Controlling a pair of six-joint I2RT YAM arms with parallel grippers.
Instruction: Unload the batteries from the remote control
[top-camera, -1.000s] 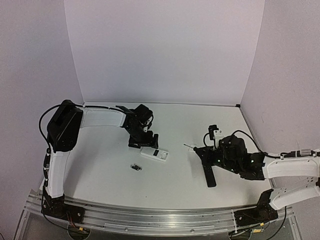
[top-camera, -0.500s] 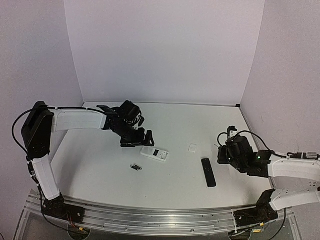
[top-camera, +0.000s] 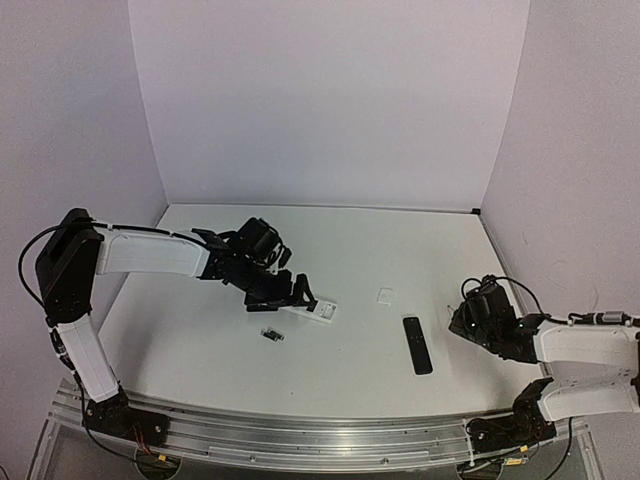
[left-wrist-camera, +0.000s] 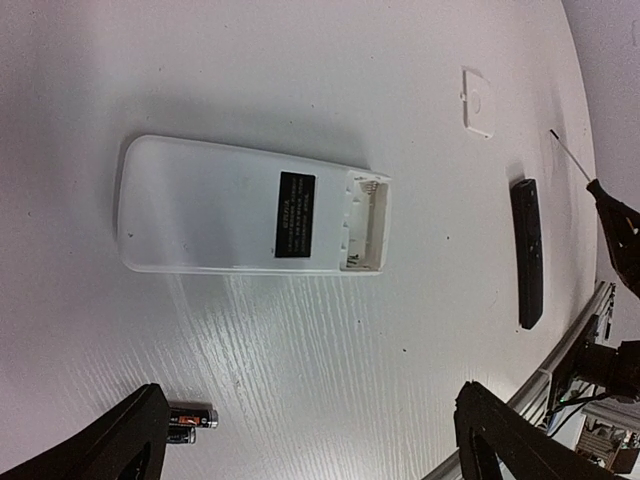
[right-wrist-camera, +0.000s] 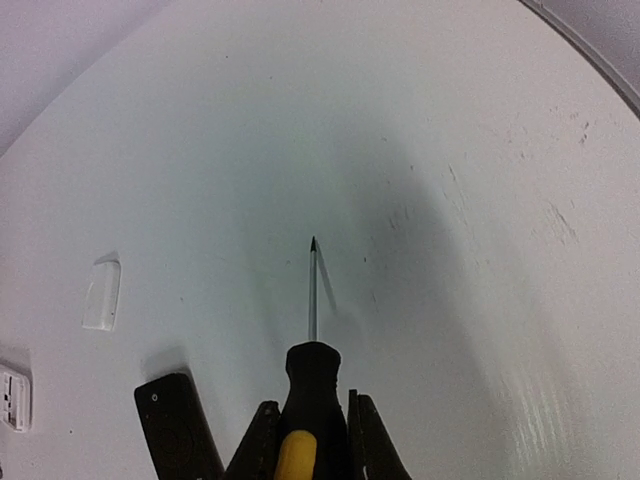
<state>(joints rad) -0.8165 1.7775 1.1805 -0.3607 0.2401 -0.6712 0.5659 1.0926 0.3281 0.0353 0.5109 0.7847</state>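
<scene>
Left hand (left-wrist-camera: 305, 440) spread wide above the remote control (left-wrist-camera: 250, 205), batteries (left-wrist-camera: 190, 420) apart beside its long edge; right hand (right-wrist-camera: 312, 440) clamps the screwdriver (right-wrist-camera: 312, 370) over the tabletop (right-wrist-camera: 450, 150) near its right edge.

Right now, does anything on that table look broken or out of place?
Nothing broken. The white remote lies face down with its battery slot open and empty; its small cover lies apart, and the batteries lie loose nearby.
</scene>
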